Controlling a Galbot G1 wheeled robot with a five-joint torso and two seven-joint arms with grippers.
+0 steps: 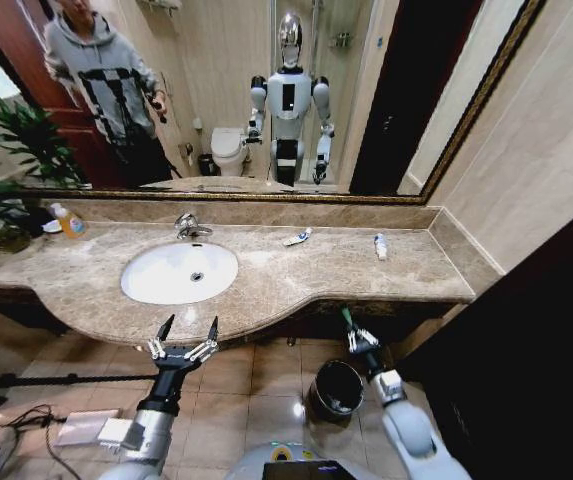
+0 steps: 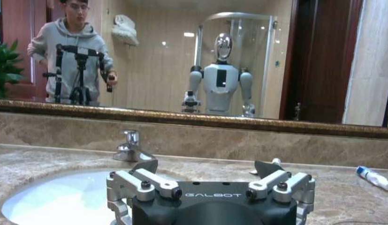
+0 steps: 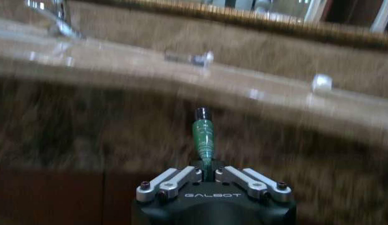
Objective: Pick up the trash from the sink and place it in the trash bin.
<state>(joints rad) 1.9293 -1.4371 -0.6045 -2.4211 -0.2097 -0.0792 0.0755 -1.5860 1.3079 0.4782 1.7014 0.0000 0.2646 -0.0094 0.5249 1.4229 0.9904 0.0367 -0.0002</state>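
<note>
Legible text, one word in two places:
- "GALBOT", pale capitals on the black housing of the left gripper (image 2: pixel 206 171) with silver metal fingers, left wrist view
- "GALBOT", same lettering on the black housing of the right gripper (image 3: pixel 207 169), right wrist view

Markings on the white blue-ended tubes (image 1: pixel 297 237) on the beige marble counter are too small to read

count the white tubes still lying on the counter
2. One tube lies to the right of the sink and faucet; the other lies farther right, toward the counter's end. Others may be hidden.
</note>
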